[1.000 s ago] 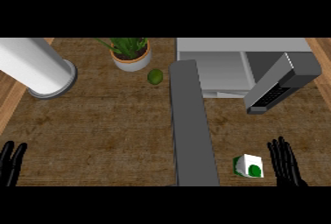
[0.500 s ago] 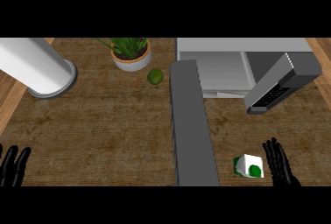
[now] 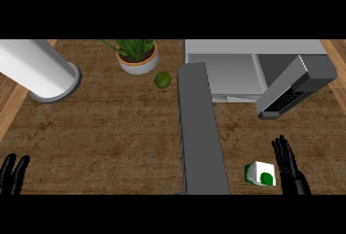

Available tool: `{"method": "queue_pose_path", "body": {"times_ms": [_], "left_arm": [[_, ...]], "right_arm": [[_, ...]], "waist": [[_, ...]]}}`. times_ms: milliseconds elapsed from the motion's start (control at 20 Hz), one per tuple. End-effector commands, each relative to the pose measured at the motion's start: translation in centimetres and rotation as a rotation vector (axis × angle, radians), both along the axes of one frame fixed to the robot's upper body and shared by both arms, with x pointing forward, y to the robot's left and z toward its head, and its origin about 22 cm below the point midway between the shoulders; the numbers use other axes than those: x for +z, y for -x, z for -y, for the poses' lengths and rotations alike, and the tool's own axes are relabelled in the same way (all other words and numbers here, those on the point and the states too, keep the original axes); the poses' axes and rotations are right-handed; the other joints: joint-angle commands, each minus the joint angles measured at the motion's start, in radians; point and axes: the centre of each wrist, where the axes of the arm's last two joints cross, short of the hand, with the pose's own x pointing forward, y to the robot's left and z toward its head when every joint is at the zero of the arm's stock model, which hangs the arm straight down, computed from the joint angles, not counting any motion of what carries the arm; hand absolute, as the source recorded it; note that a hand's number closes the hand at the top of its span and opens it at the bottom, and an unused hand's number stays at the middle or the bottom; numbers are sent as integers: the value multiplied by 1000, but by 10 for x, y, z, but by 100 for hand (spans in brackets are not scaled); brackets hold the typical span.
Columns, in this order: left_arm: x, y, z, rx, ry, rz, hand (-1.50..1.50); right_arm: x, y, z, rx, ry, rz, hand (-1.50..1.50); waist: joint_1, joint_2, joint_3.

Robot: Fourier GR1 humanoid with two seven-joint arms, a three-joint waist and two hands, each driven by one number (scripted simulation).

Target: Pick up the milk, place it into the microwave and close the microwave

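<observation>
The milk (image 3: 259,174) is a small white carton with a green patch, standing on the counter at the lower right. My right hand (image 3: 289,164) is just to its right, fingers straight, a small gap between them. The microwave (image 3: 251,68) sits at the upper right, its cavity open and its grey door (image 3: 294,87) swung out towards me. My left hand (image 3: 12,174) shows at the lower left edge, fingers straight and up, holding nothing.
A long grey strip (image 3: 201,132) runs down the middle of the counter, left of the milk. A potted plant (image 3: 137,55) and a green avocado (image 3: 162,79) stand at the back, and a white cylinder (image 3: 35,69) lies at the upper left.
My right hand has edged left, closer to the milk. The left hand has barely moved. The milk has not moved.
</observation>
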Motion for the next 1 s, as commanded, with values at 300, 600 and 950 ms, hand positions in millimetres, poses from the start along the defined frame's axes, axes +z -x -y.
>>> {"method": "queue_pose_path", "body": {"times_ms": [300,600,950], "left_arm": [[0,-16,-8,4,-12,-1,-150],[1,-4,3,1,-1,1,-150],[-1,-2,3,-4,-5,-22,-150]], "right_arm": [[-44,-12,14,-146,119,-55,-150],[-58,-1,21,63,-45,-102,-150],[-55,-6,25,330,-245,-15,150]], "waist": [[0,2,0],[5,1,1],[6,0,2]]}}
